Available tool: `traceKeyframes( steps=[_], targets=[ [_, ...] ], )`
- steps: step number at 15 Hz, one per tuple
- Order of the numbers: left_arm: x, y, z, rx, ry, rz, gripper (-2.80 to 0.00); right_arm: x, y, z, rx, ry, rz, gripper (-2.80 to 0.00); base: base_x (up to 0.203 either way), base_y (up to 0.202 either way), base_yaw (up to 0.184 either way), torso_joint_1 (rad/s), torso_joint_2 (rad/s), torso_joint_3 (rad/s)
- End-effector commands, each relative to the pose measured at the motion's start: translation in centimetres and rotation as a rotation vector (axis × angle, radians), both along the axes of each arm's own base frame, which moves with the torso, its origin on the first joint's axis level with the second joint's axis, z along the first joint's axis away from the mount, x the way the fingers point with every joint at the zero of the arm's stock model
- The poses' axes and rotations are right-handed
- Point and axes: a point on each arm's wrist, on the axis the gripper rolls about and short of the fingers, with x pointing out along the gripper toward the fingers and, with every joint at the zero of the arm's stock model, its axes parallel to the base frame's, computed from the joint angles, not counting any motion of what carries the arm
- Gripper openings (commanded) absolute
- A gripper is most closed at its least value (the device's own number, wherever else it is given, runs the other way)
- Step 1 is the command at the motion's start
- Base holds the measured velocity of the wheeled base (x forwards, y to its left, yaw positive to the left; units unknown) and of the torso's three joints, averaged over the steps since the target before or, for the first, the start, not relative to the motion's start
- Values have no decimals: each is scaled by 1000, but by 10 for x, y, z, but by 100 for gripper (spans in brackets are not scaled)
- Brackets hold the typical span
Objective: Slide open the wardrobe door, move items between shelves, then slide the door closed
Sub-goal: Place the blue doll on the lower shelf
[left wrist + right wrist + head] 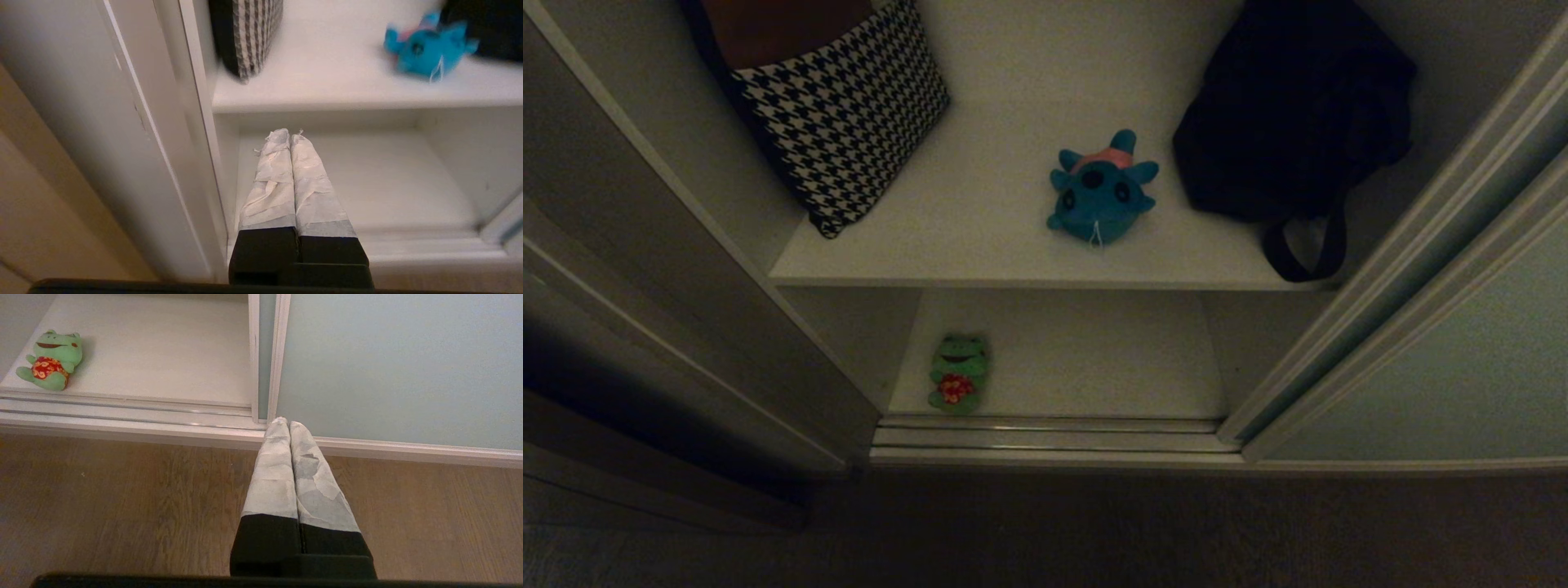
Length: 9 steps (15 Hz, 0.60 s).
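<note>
The sliding wardrobe door [1462,367] [400,367] stands slid to the right, so the wardrobe is open. A blue plush toy [1101,189] [427,47] with a pink back lies on the upper white shelf [980,237] [327,81]. The green frog plush [960,371] [51,359] with a red belly lies at the left of the lower shelf [1094,359] [163,355]. My left gripper [289,134] is shut and empty in front of the lower shelf's left end, hiding the frog. My right gripper [284,422] hangs shut and empty over the floor, by the door's bottom edge. Neither arm shows in the head view.
A black-and-white houndstooth cushion [845,114] [251,34] leans at the upper shelf's left. A black strapped bag [1290,114] sits at its right. Silvery ribbed rails [1054,437] [122,408] run along the wardrobe's threshold. Wooden floor [122,498] lies in front, and the wardrobe's side panel [102,143] is at the left.
</note>
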Motion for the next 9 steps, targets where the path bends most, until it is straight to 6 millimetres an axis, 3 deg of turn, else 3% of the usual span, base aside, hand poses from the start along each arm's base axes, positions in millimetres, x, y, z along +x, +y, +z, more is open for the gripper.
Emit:
traceKeyframes(
  steps=[1, 3, 9],
  targets=[
    [3, 0, -7, 8, 76, 3, -280, 0, 0, 0, 0, -1, -1, -280, 0, 0, 0, 0, 0, 0],
    [7, 0, -25, 22, 251, 40, -280, 0, 0, 0, 0, -1, 1, -280, 0, 0, 0, 0, 0, 0],
    [6, 0, -52, 22, 508, 41, -280, 0, 0, 0, 0, 0, 1, -280, 0, 0, 0, 0, 0, 0]
  ],
)
